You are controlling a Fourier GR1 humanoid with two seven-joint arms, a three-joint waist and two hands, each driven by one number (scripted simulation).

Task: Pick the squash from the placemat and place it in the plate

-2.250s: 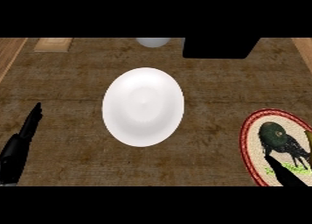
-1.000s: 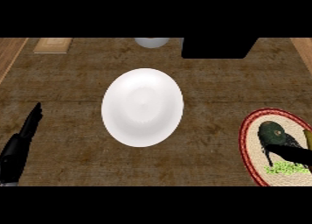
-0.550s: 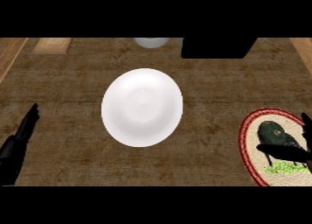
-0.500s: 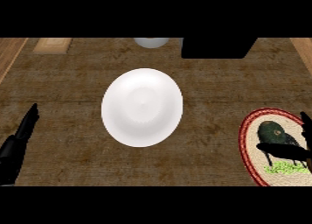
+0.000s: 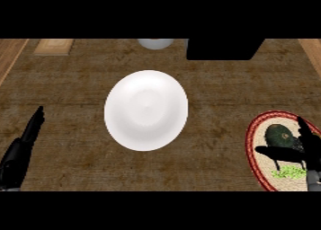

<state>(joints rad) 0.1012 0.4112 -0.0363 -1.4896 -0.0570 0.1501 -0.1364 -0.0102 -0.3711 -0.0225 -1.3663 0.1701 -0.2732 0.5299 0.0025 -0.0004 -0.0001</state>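
Moved in toward the squash point(image 5: 283, 136) since earlier, right hand point(image 5: 313, 149) hovers open just beside it on the placemat point(image 5: 256, 134).

The tabletop point(image 5: 69, 81) looks like rough, mottled brown wood; the plate point(image 5: 146, 110) is smooth, glossy white; the squash point(image 5: 282, 136) is matt dark green.

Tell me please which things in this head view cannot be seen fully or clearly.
- Squash: its right and lower sides are covered by the right hand, so contact cannot be judged.
- Placemat: its right part is cut off by the view's edge.
- Black box and pale round object: cut off at the top edge.
- Left hand: seen edge-on at lower left, fingers straight; its palm does not show.
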